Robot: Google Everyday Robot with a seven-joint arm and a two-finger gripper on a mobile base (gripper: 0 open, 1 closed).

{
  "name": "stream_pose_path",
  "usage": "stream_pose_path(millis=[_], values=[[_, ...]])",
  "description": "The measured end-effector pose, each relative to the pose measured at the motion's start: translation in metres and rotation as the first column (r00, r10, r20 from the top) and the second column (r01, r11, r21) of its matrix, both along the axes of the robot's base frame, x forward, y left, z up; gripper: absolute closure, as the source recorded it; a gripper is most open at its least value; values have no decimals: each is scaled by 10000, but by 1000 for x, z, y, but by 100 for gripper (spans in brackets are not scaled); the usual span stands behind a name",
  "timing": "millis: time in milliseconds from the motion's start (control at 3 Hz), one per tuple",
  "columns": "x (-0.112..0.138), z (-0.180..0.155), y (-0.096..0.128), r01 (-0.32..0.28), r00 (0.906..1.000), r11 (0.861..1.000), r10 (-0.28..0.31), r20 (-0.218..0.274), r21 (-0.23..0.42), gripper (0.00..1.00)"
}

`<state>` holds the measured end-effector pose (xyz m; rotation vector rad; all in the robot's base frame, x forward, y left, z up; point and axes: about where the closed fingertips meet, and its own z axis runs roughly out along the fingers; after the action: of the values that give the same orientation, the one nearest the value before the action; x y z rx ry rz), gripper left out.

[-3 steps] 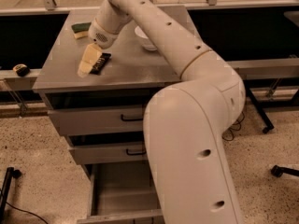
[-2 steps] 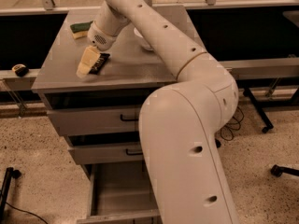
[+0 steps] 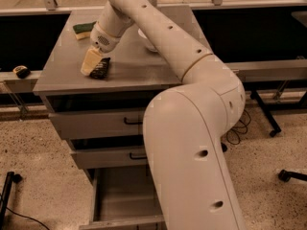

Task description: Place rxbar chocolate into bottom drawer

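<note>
**Gripper down at the bar, drawer open below**

Small flat snack bar in a black wrapper with white lettering, the rxbar chocolate: lying flat on the grey metal cabinet top, in its front left part as viewed. Long axis roughly back to front, far end tipped a little to the right.

Cream-coloured two-finger gripper: lowered to the surface just beside the bar on its left edge as viewed, touching or overlapping it. Cannot tell whether spread, closed or clamped on the bar. Reached there by the one white jointed arm, which sweeps in from the lower right across the cabinet front.

Probably the grasping step: bar not yet lifted. Best taken across its short width, then carried forward past the front edge and down.

Wide plain grey bottom drawer: pulled out beneath the cabinet, well below the bar, its right part hidden by the arm. Above it, two shallower upper drawers with black handles, pushed in.

Elsewhere on the top: a green-and-yellow sponge near the back left corner and a white bowl half hidden behind the arm. Speckled floor around
</note>
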<state>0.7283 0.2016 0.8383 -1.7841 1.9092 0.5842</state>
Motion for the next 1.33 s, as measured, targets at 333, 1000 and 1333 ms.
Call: stream_pose_path(millis=[333, 1000, 1333], values=[[-3, -5, -5, -146, 9999, 9998, 145, 35, 163, 79], [-9, 24, -13, -374, 9989, 9924, 339, 321, 1171, 100], [-21, 59, -24, -789, 9947, 9738, 627, 820, 2133, 100]])
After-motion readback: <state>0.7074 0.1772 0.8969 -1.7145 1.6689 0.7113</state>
